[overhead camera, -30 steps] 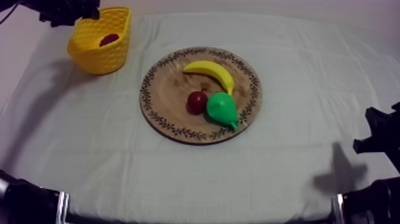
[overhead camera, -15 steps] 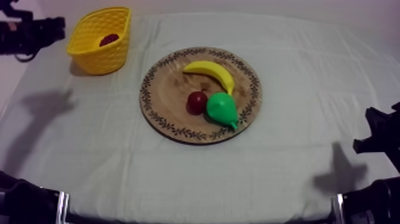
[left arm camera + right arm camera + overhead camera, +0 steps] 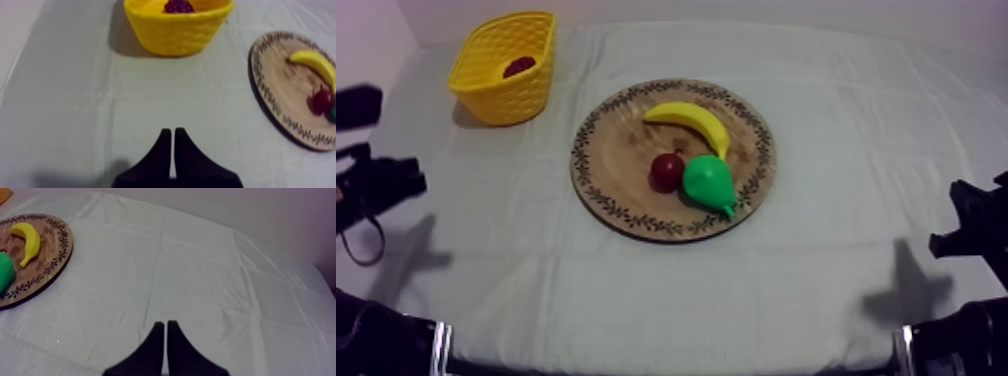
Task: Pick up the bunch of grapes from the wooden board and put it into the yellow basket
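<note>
The bunch of grapes (image 3: 519, 66) lies dark red inside the yellow basket (image 3: 501, 90) at the far left of the table. In the left wrist view the grapes (image 3: 179, 6) show over the basket's rim (image 3: 177, 30), well ahead of my left gripper (image 3: 172, 145), whose fingers lie together as a narrow wedge over bare cloth. From above, my left gripper (image 3: 404, 182) hangs at the left edge, below the basket. My right gripper (image 3: 165, 333) is shut on nothing and sits low at the right edge (image 3: 961, 228).
The round wooden board (image 3: 626, 150) lies mid-table with a banana (image 3: 691, 122), a small red fruit (image 3: 666, 172) and a green pear (image 3: 709, 182) on it. Open cloth surrounds the board on all sides.
My left arm has drawn back from over the basket, down along the table's left edge, and its fingers have closed. The right arm has not moved.
</note>
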Controlling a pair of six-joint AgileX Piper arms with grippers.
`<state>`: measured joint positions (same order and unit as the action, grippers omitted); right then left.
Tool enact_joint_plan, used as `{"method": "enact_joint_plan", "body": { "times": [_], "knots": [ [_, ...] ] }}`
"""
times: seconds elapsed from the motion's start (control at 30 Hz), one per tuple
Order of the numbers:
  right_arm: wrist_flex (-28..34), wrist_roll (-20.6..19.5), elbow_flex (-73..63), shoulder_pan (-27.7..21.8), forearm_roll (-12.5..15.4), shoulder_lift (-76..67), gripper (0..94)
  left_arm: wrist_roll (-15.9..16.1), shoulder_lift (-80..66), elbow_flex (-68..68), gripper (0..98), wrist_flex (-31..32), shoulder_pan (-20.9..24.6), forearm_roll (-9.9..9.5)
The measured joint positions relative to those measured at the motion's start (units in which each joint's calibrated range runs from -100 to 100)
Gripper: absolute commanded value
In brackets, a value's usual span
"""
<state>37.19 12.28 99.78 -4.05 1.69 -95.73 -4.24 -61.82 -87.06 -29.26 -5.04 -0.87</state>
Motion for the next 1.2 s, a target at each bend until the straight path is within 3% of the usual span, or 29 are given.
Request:
{"method": "enact_joint_plan", "body": {
  "times": [0.23,0.43,0.6,0.77,0.87,1.2],
  "knots": [
    [0.00,0.00,0.00,0.00,0.00,0.00,0.5,3.91,-12.57,-10.32,0.0,-1.94,-2.43,2.28],
    [0.00,0.00,0.00,0.00,0.00,0.00,0.5,8.46,-22.69,-10.47,0.0,-7.56,-0.58,5.32],
    [0.00,0.00,0.00,0.00,0.00,0.00,0.5,9.88,-30.46,-11.67,0.0,-4.88,-0.34,4.77],
    [0.00,0.00,0.00,0.00,0.00,0.00,0.5,6.88,-36.28,-12.58,0.0,-1.47,-0.80,0.87],
    [0.00,0.00,0.00,0.00,0.00,0.00,0.5,3.89,-37.77,-12.75,0.0,-0.55,-1.20,-0.45],
    [0.00,0.00,0.00,0.00,0.00,0.00,0.5,-1.98,-38.18,-12.77,0.0,-1.02,-1.03,-1.01]
  ]
}}
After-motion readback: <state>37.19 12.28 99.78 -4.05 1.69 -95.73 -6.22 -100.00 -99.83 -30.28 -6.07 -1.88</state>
